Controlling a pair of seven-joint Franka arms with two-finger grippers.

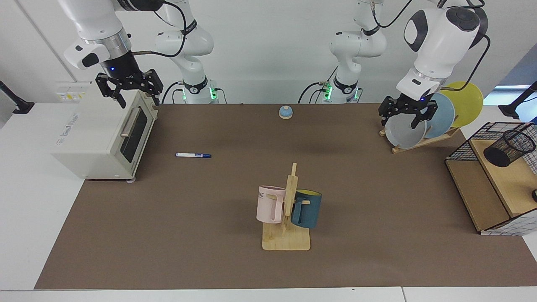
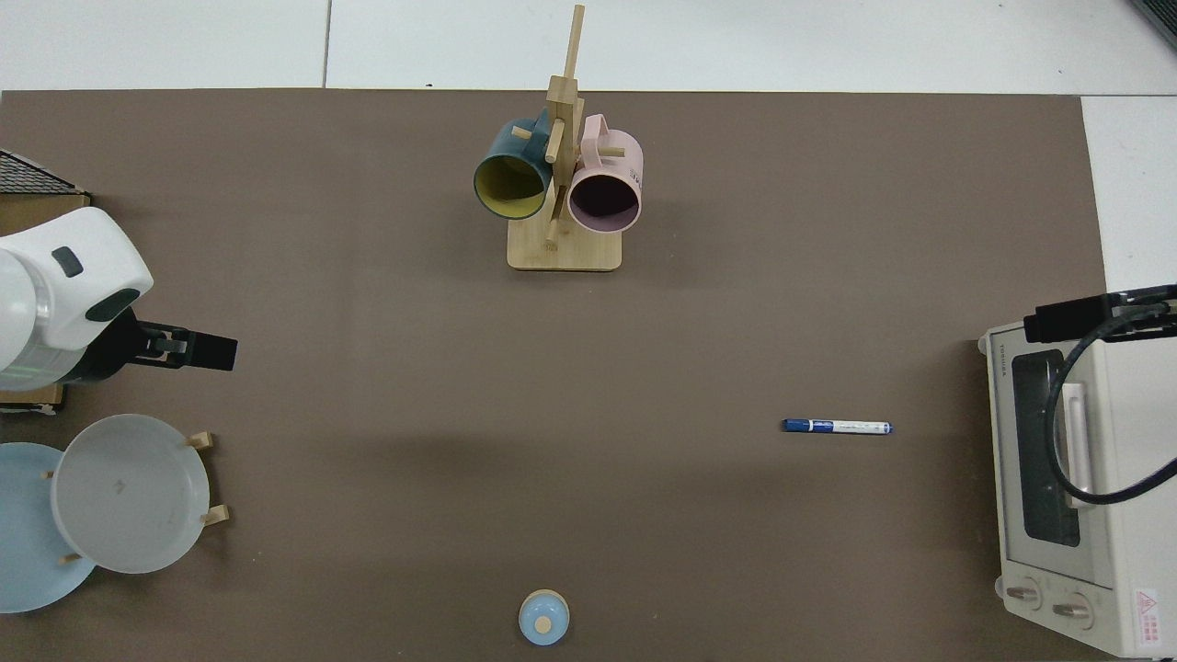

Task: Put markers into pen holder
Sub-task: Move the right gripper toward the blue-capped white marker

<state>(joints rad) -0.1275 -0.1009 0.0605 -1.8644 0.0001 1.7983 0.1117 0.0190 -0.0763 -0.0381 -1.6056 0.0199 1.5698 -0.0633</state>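
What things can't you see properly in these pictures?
- The small black wire-mesh pen holder: outside the top view, beyond its edge; whether anything is inside it cannot be told in the facing view.
- The slim white marker with blue cap: its label print is too small to read in either view.
- The yellow plate: partly hidden behind the left arm, facing view.
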